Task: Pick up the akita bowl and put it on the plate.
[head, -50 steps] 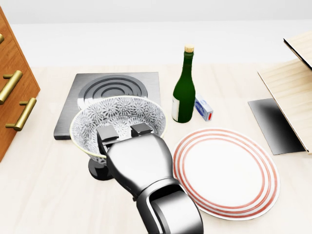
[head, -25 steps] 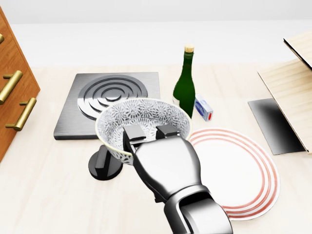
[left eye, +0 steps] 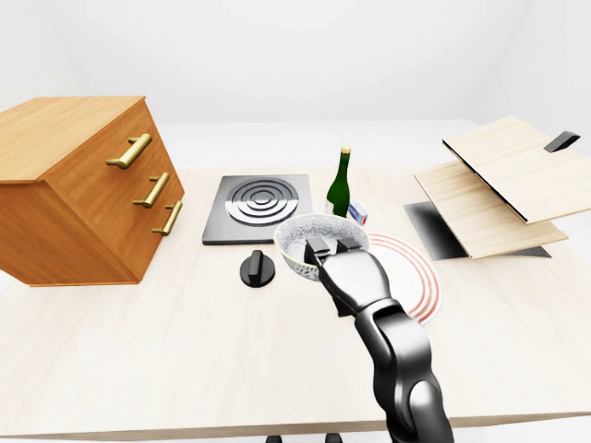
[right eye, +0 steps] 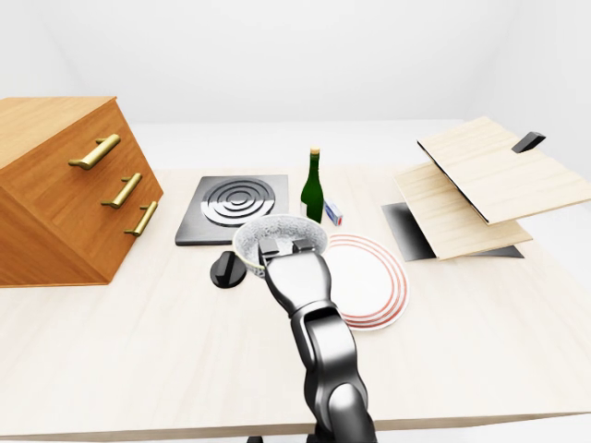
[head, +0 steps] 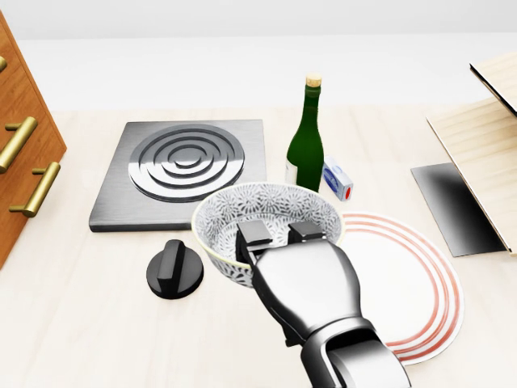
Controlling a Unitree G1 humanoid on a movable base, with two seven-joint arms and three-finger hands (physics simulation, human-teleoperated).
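The akita bowl (head: 262, 212), white with a grey flower pattern and a pale rim, hangs tilted above the table in the head view. My right hand (head: 279, 233) is shut on its near rim, two fingers hooked inside and the metal palm below. The bowl's right edge overlaps the left rim of the white plate with red rings (head: 412, 283), which lies flat to the right. In the left-eye view the bowl (left eye: 319, 235) sits just left of the plate (left eye: 416, 277). My left hand is not in view.
A green bottle (head: 305, 145) stands right above the bowl, with a small white-blue box (head: 337, 179) beside it. A black knob (head: 174, 268) lies to the left below the steel burner plate (head: 186, 170). A drawer cabinet (left eye: 83, 194) is left; wooden boards (left eye: 499, 185) are right.
My right hand has carried the bowl to the right, from over the black knob to the plate's left rim. The knob now shows fully.
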